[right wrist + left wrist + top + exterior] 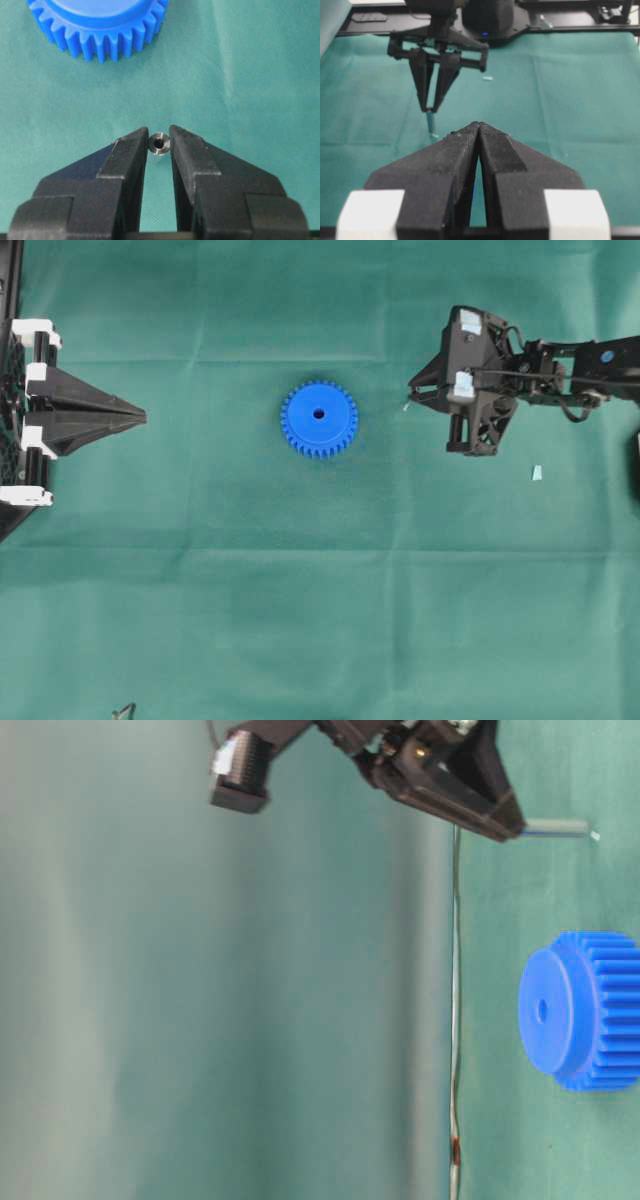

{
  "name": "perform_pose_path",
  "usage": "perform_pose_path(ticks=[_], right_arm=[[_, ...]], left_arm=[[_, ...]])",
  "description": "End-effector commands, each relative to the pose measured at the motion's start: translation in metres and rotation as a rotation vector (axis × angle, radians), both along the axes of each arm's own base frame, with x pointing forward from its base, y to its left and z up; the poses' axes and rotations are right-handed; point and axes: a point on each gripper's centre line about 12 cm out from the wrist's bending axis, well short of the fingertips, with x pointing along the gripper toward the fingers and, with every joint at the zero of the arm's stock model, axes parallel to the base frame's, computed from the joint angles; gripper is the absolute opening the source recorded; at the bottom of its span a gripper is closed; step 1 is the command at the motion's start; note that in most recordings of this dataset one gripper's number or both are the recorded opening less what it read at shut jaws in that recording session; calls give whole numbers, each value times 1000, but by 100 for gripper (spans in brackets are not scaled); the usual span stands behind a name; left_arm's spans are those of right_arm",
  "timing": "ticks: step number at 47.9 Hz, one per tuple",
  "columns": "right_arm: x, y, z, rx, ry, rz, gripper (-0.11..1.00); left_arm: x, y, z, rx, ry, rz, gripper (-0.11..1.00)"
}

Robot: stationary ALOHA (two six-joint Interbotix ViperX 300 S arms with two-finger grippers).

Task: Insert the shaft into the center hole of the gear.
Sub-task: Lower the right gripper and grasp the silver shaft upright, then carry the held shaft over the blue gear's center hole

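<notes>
The blue gear [319, 419] lies flat on the green cloth in the middle, its center hole [319, 413] facing up; from table level I see the gear [585, 1012] and its hole [542, 1010]. My right gripper [411, 398] is right of the gear, shut on the shaft [159, 143]. The shaft [555, 828] points down from the fingertips toward the cloth. I cannot tell if its lower end touches. The toothed rim [100, 30] lies ahead of the right gripper [159, 134]. My left gripper [140, 416] is shut and empty at the left edge, seen too as left gripper [479, 125].
A small pale blue scrap [537, 473] lies on the cloth in front of the right arm. A thin dark object [123, 710] pokes in at the bottom left edge. The green cloth [320, 620] has faint fold lines.
</notes>
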Motion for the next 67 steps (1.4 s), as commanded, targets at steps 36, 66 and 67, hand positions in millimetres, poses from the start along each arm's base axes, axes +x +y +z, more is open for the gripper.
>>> perform_pose_path(ticks=[36, 66, 67], right_arm=[[-10, 6, 76, -6, -41, 9, 17], [52, 16, 79, -9, -62, 73, 17], [56, 17, 79, -9, -62, 78, 17]], left_arm=[[-8, 0, 18, 2, -18, -1, 0], [-8, 0, 18, 3, -17, -1, 0], [-8, 0, 17, 3, -15, -1, 0]])
